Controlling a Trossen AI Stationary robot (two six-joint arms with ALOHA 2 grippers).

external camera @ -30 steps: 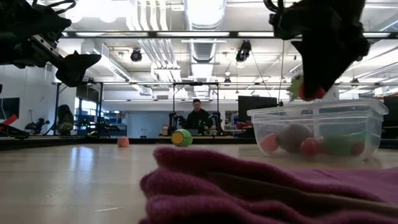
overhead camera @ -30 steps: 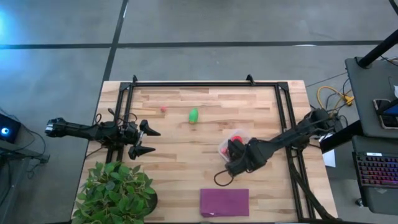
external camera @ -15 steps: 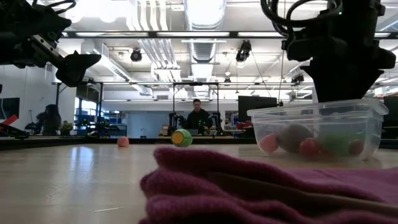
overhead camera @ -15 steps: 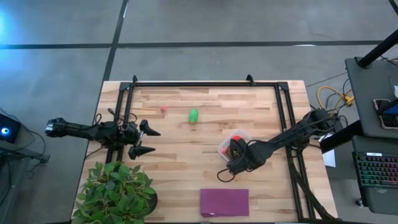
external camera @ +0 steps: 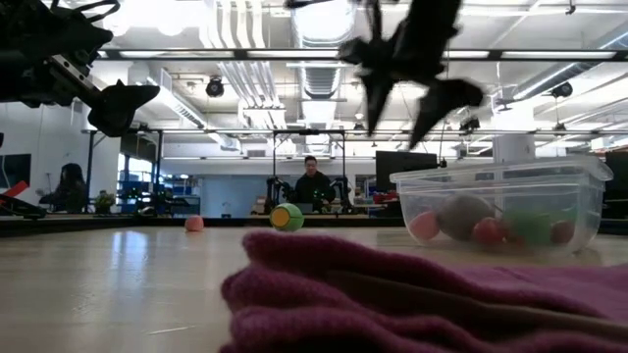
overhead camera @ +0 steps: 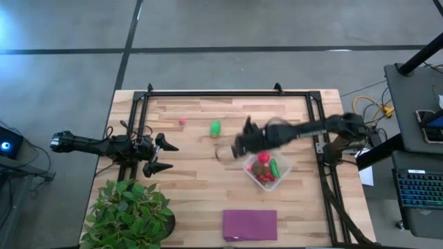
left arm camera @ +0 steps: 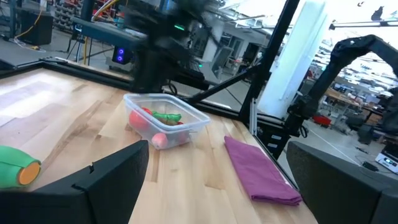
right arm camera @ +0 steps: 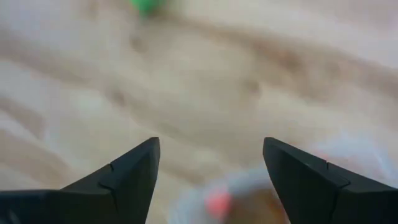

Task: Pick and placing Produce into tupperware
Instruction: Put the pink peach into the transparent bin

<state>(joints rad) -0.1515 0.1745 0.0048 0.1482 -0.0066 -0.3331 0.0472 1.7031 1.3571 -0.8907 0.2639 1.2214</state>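
The right end effector (overhead camera: pixel 243 138) has let go its red piece and swung off the clear squarish plastic tupperware (overhead camera: pixel 282 173), fingers apart and empty, toward the green toy vegetable (overhead camera: pixel 215 128) on the wooden bench (overhead camera: pixel 194 187). The left end effector (overhead camera: pixel 160 155) waits open at the bench's left edge.

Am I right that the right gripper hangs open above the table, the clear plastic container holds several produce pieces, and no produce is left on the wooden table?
Not quite: produce is left out. The high view shows a green piece and a small pink berry on the wooden table. The rest holds: the right gripper hangs open, and the clear plastic container holds several pieces.
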